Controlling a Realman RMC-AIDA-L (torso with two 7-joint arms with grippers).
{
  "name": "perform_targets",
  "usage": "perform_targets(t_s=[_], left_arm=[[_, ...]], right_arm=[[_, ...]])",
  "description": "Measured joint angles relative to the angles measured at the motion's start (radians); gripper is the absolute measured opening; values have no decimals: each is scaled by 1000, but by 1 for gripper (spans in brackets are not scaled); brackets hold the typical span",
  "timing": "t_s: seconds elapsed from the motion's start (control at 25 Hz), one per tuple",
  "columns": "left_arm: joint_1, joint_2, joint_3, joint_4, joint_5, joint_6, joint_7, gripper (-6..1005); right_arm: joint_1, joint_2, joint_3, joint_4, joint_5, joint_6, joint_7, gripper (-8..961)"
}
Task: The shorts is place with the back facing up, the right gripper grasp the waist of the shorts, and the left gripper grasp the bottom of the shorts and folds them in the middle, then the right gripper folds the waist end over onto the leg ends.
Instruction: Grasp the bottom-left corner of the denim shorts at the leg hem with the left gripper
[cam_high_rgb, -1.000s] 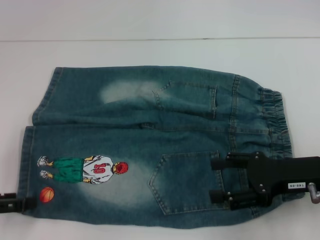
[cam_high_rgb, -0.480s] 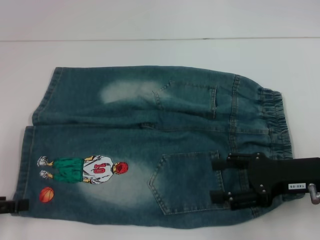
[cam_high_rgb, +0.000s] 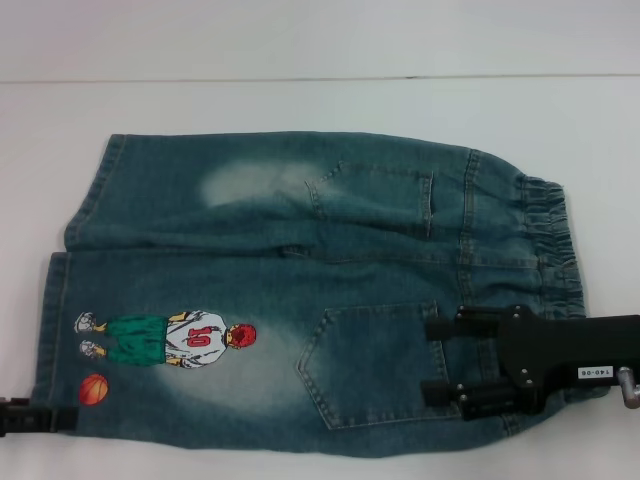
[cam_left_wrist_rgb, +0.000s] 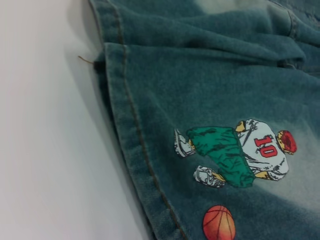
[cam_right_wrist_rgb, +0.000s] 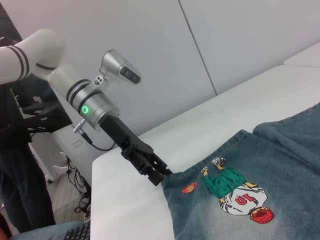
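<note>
The teal denim shorts (cam_high_rgb: 300, 260) lie flat, back up, on the white table. The gathered waist (cam_high_rgb: 555, 240) is at the right and the straight leg ends (cam_high_rgb: 52, 300) at the left. The embroidered player (cam_high_rgb: 170, 338) sits on the near leg. My right gripper (cam_high_rgb: 430, 360) hovers open over the near back pocket (cam_high_rgb: 365, 365), just inside the waist, with nothing between its fingers. My left gripper (cam_high_rgb: 30, 415) is at the near left corner of the bottom hem. The right wrist view shows the left gripper (cam_right_wrist_rgb: 161, 177) tip against that corner. The left wrist view shows the hem (cam_left_wrist_rgb: 131, 125) and the player (cam_left_wrist_rgb: 240, 150).
The white table (cam_high_rgb: 300, 100) runs on beyond the shorts at the back and on both sides. Its left edge (cam_right_wrist_rgb: 95, 170) drops off just behind the left arm (cam_right_wrist_rgb: 90, 107). A loose thread (cam_left_wrist_rgb: 85, 60) sticks out between the two leg hems.
My left gripper has moved down a little at the near left corner of the hem. The right gripper and the shorts have not moved.
</note>
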Motion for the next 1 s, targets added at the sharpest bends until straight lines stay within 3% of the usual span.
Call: perform_targets(t_s=[0.68, 1.0], left_arm=[[-8, -1, -12, 10, -27, 28, 0, 886], [3, 9, -9, -2, -79, 50, 4, 884]], right_arm=[[-3, 0, 3, 0, -1, 5, 0, 915], [-3, 0, 0, 0, -1, 9, 0, 915]])
